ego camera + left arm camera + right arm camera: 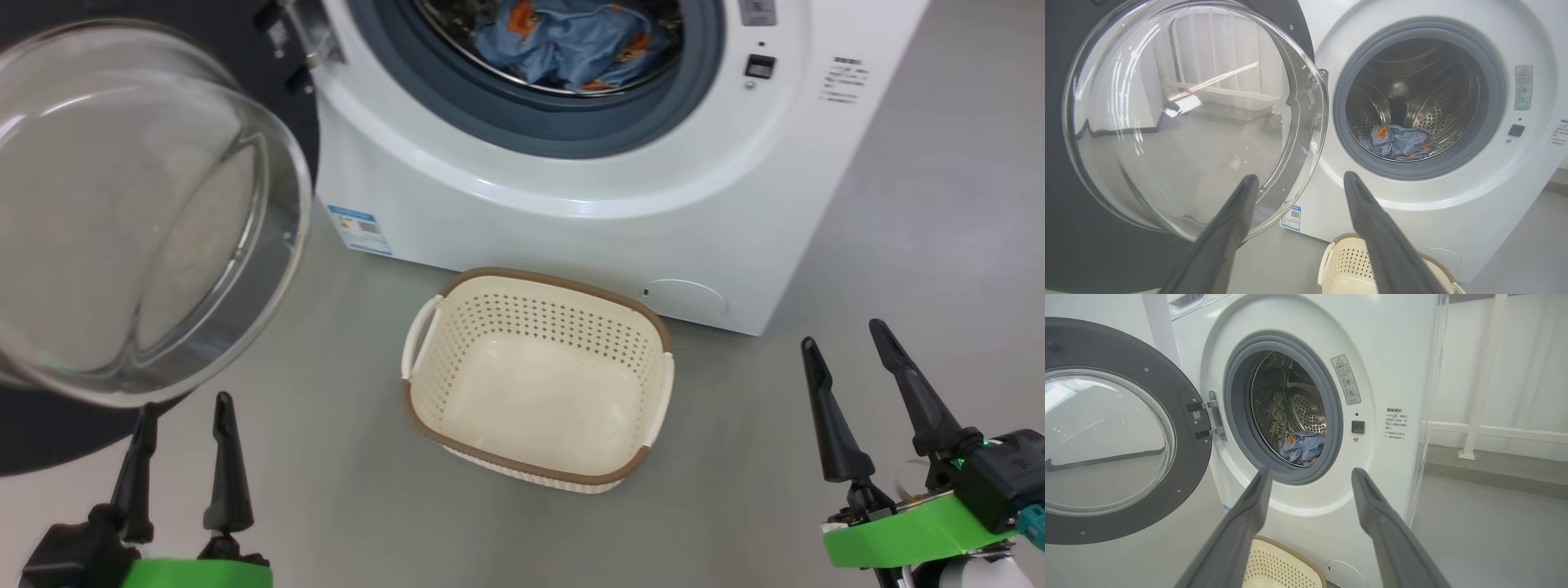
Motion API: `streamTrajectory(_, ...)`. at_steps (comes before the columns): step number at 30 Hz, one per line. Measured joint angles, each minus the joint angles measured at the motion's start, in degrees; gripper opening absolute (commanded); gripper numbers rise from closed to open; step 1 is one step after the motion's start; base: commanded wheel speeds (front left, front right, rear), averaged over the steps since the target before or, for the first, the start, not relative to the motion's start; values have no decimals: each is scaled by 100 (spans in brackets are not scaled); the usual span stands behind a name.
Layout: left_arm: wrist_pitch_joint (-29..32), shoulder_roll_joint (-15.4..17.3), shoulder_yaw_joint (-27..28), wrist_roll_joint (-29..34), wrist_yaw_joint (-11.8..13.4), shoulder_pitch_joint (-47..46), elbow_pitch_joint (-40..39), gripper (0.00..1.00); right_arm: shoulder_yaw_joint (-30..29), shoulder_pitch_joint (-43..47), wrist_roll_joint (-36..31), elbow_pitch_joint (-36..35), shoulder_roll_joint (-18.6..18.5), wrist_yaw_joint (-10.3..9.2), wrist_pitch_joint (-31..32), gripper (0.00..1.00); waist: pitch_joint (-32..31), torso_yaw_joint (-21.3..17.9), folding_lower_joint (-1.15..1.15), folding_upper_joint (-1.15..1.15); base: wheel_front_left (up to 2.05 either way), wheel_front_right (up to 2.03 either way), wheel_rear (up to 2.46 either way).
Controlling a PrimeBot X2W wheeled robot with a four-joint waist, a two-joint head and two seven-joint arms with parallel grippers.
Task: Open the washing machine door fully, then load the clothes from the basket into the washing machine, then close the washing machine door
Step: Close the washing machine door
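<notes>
Door (122, 212) hangs open leftward, glass bulging toward us; basket (555, 282) upright, handles left-right; clothes (571, 41) in washer (571, 237); both jaws apart.

Bright even diffuse light, faint shadow beside the cream perforated plastic basket (531, 327), streaked reflections across the round black door's bulging clear glass window (1188, 114), wrist views bowed at edges, near dark fingers (1224, 241) blurred.

Smooth grey floor (775, 425); white railing (1484, 375) on raised grey ledge (1515, 467).
</notes>
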Motion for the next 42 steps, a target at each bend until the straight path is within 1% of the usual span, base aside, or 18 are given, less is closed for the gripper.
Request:
streamTrajectory(5, 0, -7, -2, -87, 0, 105, -30, 100, 133, -3, 0, 29, -27, 0, 0, 100, -11, 295, 0, 0, 0, 0, 0)
streamTrajectory(13, 0, -11, 15, -157, 0, 149, -37, 100, 186, -3, 1, 64, -73, 0, 0, 100, -57, 759, 0, 0, 0, 0, 0)
streamTrajectory(20, 0, -13, 40, -171, 0, 310, -41, 100, 291, -3, 1, 87, -87, 0, 0, 100, -97, 1075, 0, 0, 0, 0, 0)
streamTrajectory(33, 0, -14, 57, -299, 14, 313, -80, 100, 332, -3, 1, 103, -141, 0, 0, 100, -55, 1422, 0, 0, 0, 0, 0)
streamTrajectory(42, 0, -16, 107, -347, 100, 340, -190, 100, 505, -51, 23, 159, -170, 0, 0, 100, -23, 1457, 0, 0, 0, 0, 0)
